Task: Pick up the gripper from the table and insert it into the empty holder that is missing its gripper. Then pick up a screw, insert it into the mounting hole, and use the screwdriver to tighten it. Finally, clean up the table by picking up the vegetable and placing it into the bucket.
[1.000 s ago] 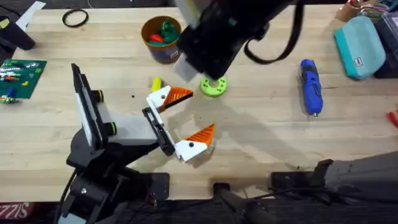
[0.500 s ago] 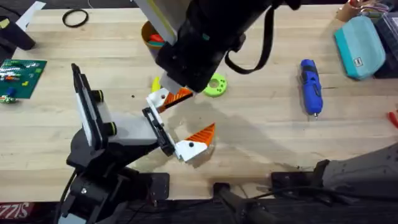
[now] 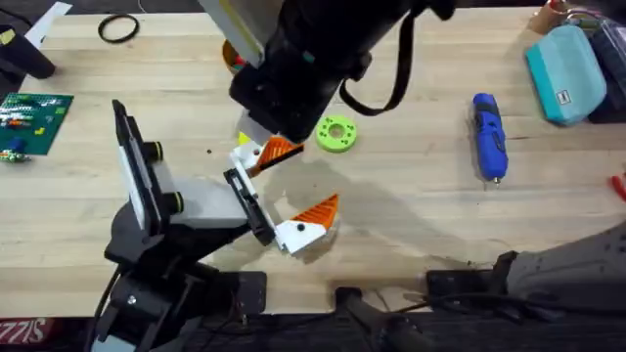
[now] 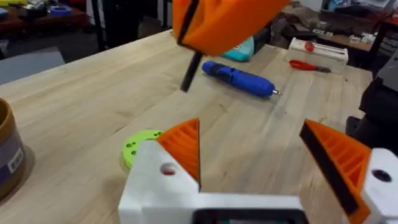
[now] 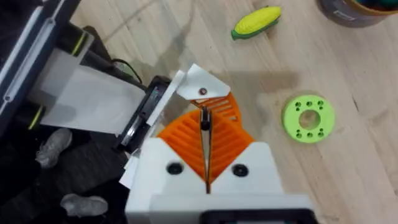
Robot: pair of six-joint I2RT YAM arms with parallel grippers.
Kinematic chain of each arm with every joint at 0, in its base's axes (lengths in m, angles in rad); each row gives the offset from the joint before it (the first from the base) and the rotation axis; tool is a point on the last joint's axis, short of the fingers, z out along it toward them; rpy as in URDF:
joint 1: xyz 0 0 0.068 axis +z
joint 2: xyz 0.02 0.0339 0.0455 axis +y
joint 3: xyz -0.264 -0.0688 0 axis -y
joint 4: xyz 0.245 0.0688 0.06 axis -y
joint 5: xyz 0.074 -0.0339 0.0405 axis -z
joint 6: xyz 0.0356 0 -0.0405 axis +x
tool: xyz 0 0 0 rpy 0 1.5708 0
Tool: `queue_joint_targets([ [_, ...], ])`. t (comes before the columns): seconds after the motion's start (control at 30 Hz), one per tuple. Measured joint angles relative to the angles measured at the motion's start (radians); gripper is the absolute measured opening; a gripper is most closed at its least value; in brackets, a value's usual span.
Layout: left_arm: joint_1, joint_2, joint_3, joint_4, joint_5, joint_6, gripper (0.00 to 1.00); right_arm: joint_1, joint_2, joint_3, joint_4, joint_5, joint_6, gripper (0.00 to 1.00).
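Observation:
The gripper [image 3: 256, 155] is a white finger with an orange ribbed tip, and it sits at the far end of the black holder [image 3: 250, 207], opposite its twin [image 3: 309, 221]. My left gripper [image 4: 249, 134] stands open wide. My right gripper [image 5: 204, 118] hovers just over the seated finger [image 5: 202, 92], shut on a thin dark screw [image 4: 191, 70]. The blue screwdriver [image 3: 489, 135] lies at the right of the table [image 3: 411, 225]. The yellow vegetable [image 5: 256, 22] lies near the brown bucket [image 5: 351, 11]. In the overhead view the right arm [image 3: 303, 68] covers most of the bucket.
A lime-green ring disc [image 3: 335, 133] lies just right of the seated finger. A green circuit board [image 3: 34, 117] and a black ring [image 3: 117, 29] are at the far left. A teal pouch [image 3: 565, 64] is at the far right, with red pliers [image 4: 311, 65] beyond the screwdriver.
The right arm has swung left and come over the seated finger, covering the bucket. The left arm has not moved.

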Motion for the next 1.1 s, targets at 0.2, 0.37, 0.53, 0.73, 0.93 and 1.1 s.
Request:
queue_joint_targets([
  [0.2, 0.000, 0.000, 0.000, 0.000, 0.000, 0.000, 0.983, 0.021, 0.043, 0.003, 0.001, 0.000, 0.000, 0.002],
  [0.37, 0.000, 0.000, 0.000, 0.000, 0.000, 0.000, 0.983, 0.029, 0.094, 0.003, -0.011, 0.000, 0.000, 0.002],
  [0.53, 0.000, 0.000, 0.000, 0.000, 0.000, 0.000, 0.983, 0.029, 0.100, 0.003, -0.016, 0.000, 0.000, 0.002],
  [0.73, 0.000, 0.000, 0.000, 0.000, 0.000, 0.000, 0.983, 0.029, 0.100, 0.003, -0.013, 0.000, 0.000, 0.002],
  [0.93, 0.000, 0.000, 0.000, 0.000, 0.000, 0.000, 0.983, 0.029, 0.100, 0.003, 0.010, 0.004, 0.000, 0.002],
  [1.1, 0.000, 0.000, 0.000, 0.000, 0.000, 0.000, 0.983, 0.029, 0.100, 0.003, 0.009, 0.024, 0.000, 0.002],
])
